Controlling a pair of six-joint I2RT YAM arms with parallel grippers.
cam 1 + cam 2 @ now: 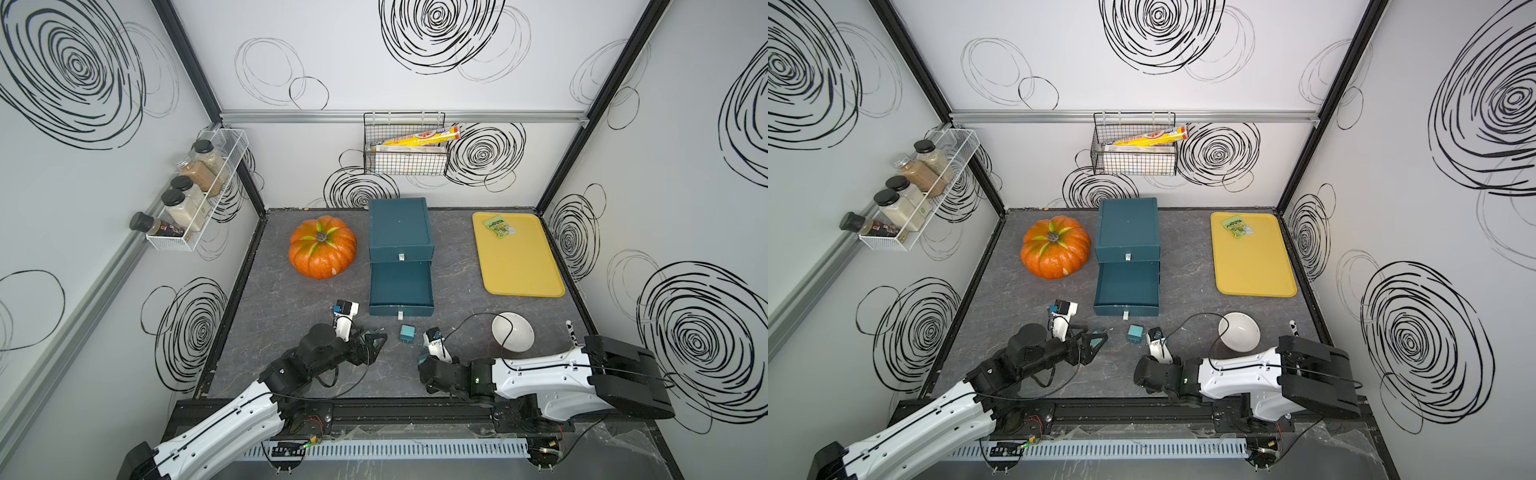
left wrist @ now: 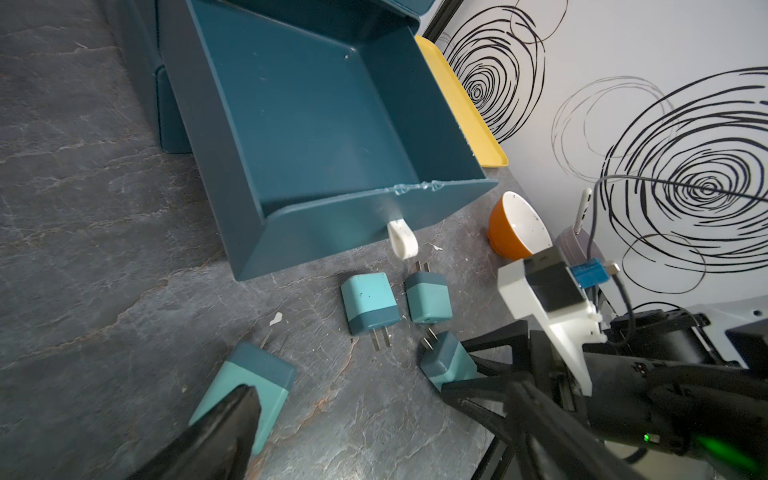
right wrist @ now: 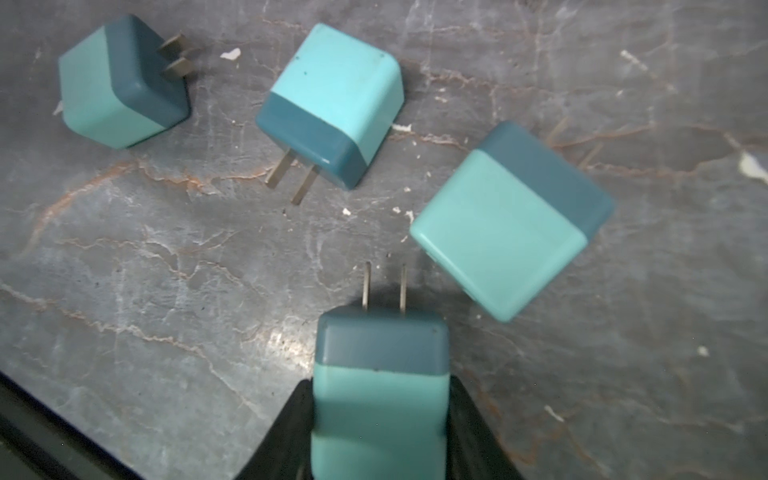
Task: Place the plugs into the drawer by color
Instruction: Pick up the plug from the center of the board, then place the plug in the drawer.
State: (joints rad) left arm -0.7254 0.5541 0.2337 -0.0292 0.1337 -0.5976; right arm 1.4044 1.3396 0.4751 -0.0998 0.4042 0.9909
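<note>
Now, right gripper [image 3: 380, 419] clamped on teal plug [image 3: 380, 365], drawer [image 1: 401, 310] open

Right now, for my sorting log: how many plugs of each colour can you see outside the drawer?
Teal plugs: 4 (three on the table, one in the right gripper)
Pink-beige plugs: 0 in view
Total: 4

Held plug [image 3: 380, 374], right gripper [image 3: 380, 419].
Two-tone teal, clamped at both sides by dark fingers [image 3: 286, 432], prongs pointing away; three loose plugs [image 3: 120, 83] [image 3: 332, 104] [image 3: 507, 220] lie apart beyond, on grey marbled tabletop [image 3: 166, 270].
</note>
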